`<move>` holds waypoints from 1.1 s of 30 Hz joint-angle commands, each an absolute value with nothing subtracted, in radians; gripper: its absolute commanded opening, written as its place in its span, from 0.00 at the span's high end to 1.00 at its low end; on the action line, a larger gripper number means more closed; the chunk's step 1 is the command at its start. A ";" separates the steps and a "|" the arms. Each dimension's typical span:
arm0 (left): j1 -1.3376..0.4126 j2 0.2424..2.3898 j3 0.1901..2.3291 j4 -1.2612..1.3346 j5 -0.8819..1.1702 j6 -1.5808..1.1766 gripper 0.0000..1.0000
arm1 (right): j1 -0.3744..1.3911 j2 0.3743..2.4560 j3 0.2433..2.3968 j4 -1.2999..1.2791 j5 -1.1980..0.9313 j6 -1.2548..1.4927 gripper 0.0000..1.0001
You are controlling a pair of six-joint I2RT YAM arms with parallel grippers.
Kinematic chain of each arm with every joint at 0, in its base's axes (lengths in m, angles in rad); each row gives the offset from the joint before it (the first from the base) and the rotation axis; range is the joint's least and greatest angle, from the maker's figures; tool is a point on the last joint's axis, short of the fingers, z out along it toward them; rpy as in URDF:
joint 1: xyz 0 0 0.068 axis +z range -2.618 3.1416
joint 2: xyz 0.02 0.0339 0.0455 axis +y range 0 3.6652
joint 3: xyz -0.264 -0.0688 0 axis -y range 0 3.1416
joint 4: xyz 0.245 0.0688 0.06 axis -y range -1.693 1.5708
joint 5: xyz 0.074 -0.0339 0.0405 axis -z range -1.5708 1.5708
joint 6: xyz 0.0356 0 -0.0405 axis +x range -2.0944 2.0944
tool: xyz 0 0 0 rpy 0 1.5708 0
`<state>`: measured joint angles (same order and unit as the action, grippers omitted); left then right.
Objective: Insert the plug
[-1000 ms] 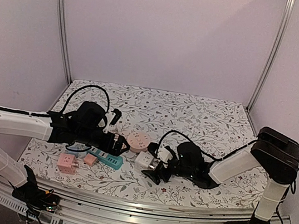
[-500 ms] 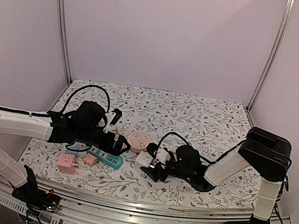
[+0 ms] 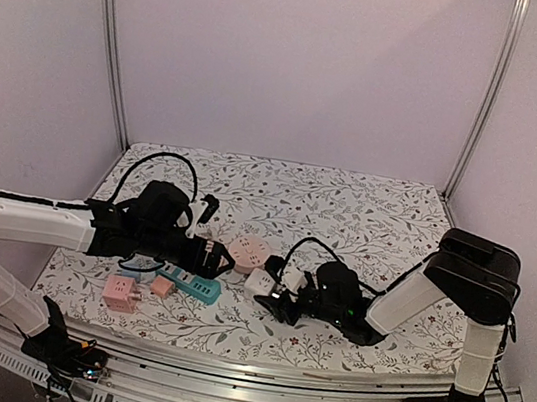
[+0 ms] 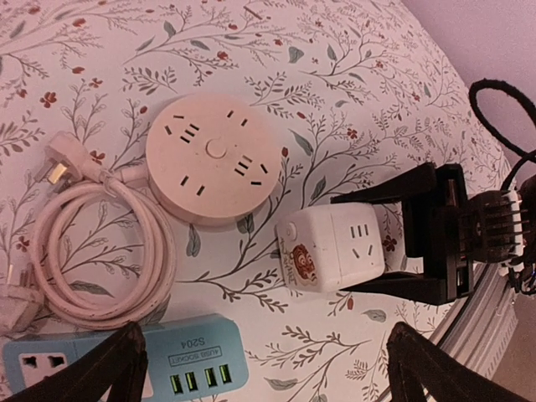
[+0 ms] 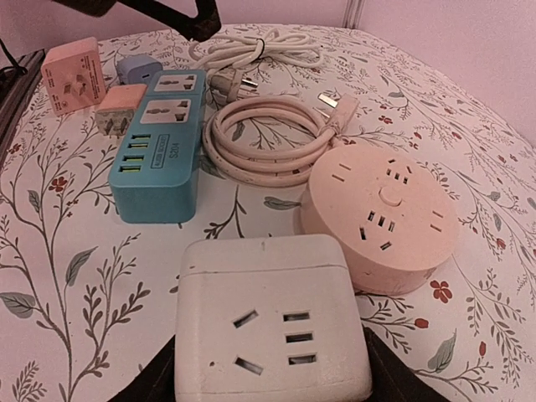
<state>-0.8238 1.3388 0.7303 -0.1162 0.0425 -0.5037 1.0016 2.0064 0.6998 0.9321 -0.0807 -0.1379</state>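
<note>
My right gripper (image 3: pixel 274 298) (image 5: pixel 272 368) is low on the table, its black fingers pressed on both sides of a white cube socket (image 5: pixel 268 285) (image 4: pixel 331 251) (image 3: pixel 258 282). The cube's slotted face is turned toward the right wrist camera. A pink cord's plug (image 5: pixel 335 105) (image 4: pixel 57 167) and a white plug (image 5: pixel 230 81) lie loose on the cloth, with nothing holding them. My left gripper (image 4: pixel 268 377) (image 3: pixel 202 254) hovers wide open over the blue power strip (image 4: pixel 126 360) (image 5: pixel 159 159), holding nothing.
A round pink socket (image 4: pixel 213 159) (image 5: pixel 381 213) with a coiled cord (image 5: pixel 268 146) sits just beyond the cube. A pink cube adapter (image 5: pixel 74 74), a small pink plug adapter (image 5: pixel 117 109) and a small blue one (image 5: pixel 134 69) lie by the strip's far end.
My right gripper has slid left up to the white cube socket and its jaws have narrowed onto it. The left arm has stayed put and open.
</note>
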 commanded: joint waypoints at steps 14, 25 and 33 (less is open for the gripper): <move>-0.782 1.298 0.707 -0.110 0.058 -0.494 0.01 | 1.008 1.789 0.678 0.775 0.011 -0.118 1.00; -0.758 1.272 0.735 -0.106 0.152 -0.496 0.01 | 1.002 1.659 0.654 0.806 -0.025 -0.168 1.00; -0.741 1.278 0.828 -0.120 0.318 -0.521 0.01 | 0.984 1.599 0.667 0.839 -0.121 -0.235 1.00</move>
<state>-0.7601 1.2865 0.7647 -0.1211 0.2058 -0.5076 0.9939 1.6527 0.6586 0.7864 -0.0589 -0.1913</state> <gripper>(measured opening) 0.992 0.603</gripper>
